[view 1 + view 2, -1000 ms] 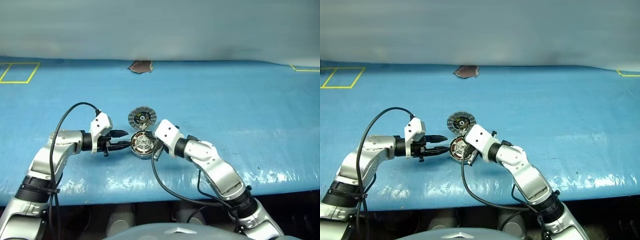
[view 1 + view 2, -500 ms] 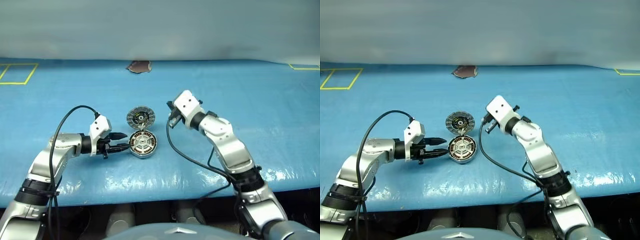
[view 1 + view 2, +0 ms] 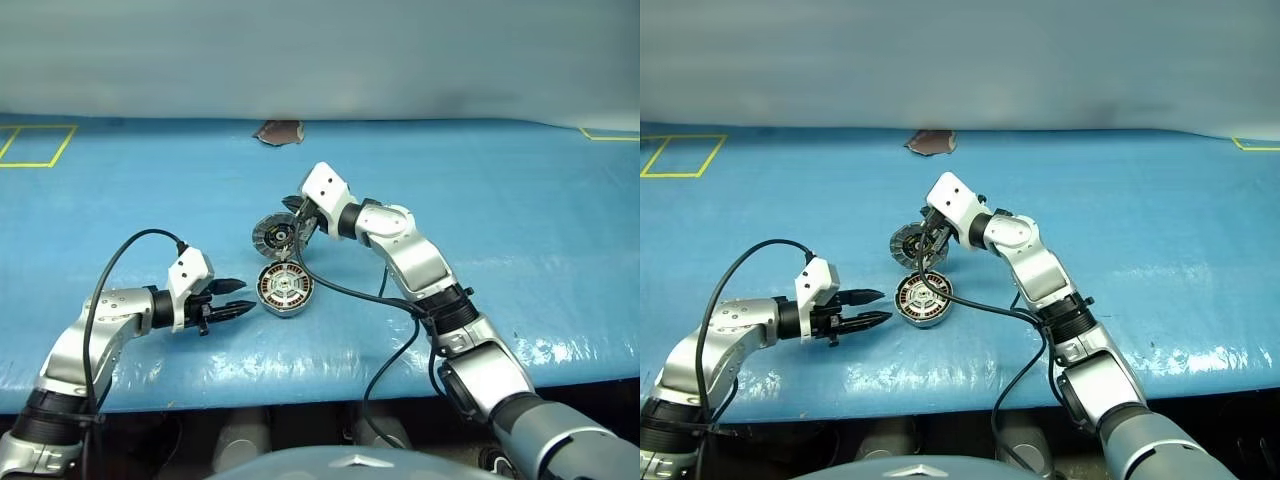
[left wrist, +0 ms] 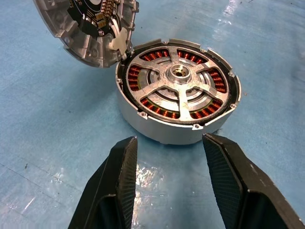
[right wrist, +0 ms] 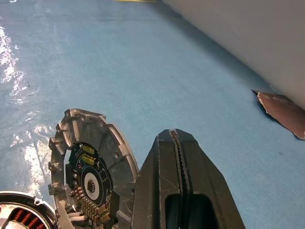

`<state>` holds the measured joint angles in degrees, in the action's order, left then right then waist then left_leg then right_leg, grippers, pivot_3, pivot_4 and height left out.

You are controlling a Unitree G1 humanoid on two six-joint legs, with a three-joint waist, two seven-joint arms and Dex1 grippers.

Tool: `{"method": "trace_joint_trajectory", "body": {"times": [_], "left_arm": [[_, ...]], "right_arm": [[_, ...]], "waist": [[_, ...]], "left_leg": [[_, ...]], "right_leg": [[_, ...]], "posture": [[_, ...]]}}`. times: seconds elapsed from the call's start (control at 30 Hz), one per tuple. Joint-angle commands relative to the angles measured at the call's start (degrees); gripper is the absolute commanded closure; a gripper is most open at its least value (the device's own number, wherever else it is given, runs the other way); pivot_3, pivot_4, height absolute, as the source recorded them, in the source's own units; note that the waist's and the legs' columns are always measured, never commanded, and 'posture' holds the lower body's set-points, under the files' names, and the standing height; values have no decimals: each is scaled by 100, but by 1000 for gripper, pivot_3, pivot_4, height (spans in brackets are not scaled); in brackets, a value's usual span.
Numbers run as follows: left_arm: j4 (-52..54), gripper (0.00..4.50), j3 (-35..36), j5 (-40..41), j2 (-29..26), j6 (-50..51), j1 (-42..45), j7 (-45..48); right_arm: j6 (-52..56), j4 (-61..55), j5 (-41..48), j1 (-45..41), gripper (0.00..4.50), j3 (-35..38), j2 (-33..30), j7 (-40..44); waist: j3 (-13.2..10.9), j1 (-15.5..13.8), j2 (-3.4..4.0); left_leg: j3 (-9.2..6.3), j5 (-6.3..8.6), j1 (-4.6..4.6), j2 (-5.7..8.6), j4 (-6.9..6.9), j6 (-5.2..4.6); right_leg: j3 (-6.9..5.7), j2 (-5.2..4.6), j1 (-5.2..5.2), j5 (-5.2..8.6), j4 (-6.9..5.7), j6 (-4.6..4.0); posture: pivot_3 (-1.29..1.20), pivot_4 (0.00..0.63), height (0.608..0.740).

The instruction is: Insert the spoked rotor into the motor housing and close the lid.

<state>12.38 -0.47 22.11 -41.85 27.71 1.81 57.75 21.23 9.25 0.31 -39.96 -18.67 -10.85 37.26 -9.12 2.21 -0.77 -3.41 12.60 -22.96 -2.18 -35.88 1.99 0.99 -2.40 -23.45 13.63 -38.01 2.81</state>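
The motor housing [image 3: 285,290] sits on the blue table with the spoked rotor [image 4: 181,81] lying inside it, over the copper windings. The lid [image 3: 274,236] stands tilted up at the housing's far rim, its dark inner face [image 5: 88,179] in sight. My left gripper [image 3: 238,299] is open, a short way left of the housing, its fingers [image 4: 121,176] level with the housing wall [image 4: 157,126] and apart from it. My right gripper [image 3: 299,230] is shut and empty, its fingertips [image 5: 174,143] right beside the lid's far right rim; contact cannot be told.
A brown torn patch [image 3: 280,132] marks the blue cover at the back. Yellow tape outlines [image 3: 38,146] lie at the far left and far right [image 3: 610,134]. The table's front edge [image 3: 300,385] runs just below my arms. My right arm's black cable [image 3: 345,295] hangs beside the housing.
My right gripper left the housing's right side, rose, and swung across to the lid's far side. The rotor in the housing is now uncovered. My left gripper drew back slightly from the housing.
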Motion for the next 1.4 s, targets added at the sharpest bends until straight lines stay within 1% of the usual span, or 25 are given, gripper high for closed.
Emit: {"method": "trace_joint_trajectory", "body": {"times": [0.03,0.13,0.4,0.6,0.97,1.17,1.27,1.4], "left_arm": [[284,2151,217,213,-42,47,-27,-11],[285,2151,205,223,-60,61,-41,-39],[349,2151,332,661,-11,406,44,2],[525,2151,466,1005,-197,700,73,120],[706,2151,636,1271,-558,992,51,265],[700,2151,641,1326,-665,1032,59,245],[700,2151,648,1328,-678,1068,45,236],[653,2151,624,1299,-734,1159,56,216]], "right_arm": [[0,-264,-6,7,4500,-96,-22,163],[112,-489,-70,186,4500,-198,-102,203],[506,-1634,-110,841,4500,-351,-437,266],[741,-2236,-166,1240,4500,-440,-549,179],[894,-2751,-228,1707,4500,-600,-500,-77],[948,-2806,-209,2031,4500,-721,-398,-241],[961,-2786,-227,2228,4500,-875,-336,-319],[963,-2607,-189,2403,4500,-992,-242,-393]], "waist": [[0,11,1],[0,13,1],[0,23,0],[0,26,0],[-1,0,1],[-1,-5,0],[-1,-2,0],[-1,0,0]], "left_leg": [[0,0,1,0,0,0],[0,0,1,-1,0,0],[0,0,4,-1,-1,0],[0,0,6,-12,-5,0],[0,0,5,-34,-5,0],[2,0,4,-35,-5,1],[1,0,5,-36,-5,1],[2,0,5,-37,-5,1]], "right_leg": [[0,0,0,0,-1,0],[1,1,-2,0,-3,-1],[1,2,0,4,-5,2],[1,13,-1,12,-9,16],[1,35,-6,8,-8,-1],[2,34,-7,10,-8,-5],[2,35,-8,22,-8,-25],[2,36,-9,24,-8,-28]], "posture": [[0,150,740],[0,150,740],[0,150,740],[0,150,740],[0,150,740],[0,150,740],[0,150,740],[0,150,740]]}}
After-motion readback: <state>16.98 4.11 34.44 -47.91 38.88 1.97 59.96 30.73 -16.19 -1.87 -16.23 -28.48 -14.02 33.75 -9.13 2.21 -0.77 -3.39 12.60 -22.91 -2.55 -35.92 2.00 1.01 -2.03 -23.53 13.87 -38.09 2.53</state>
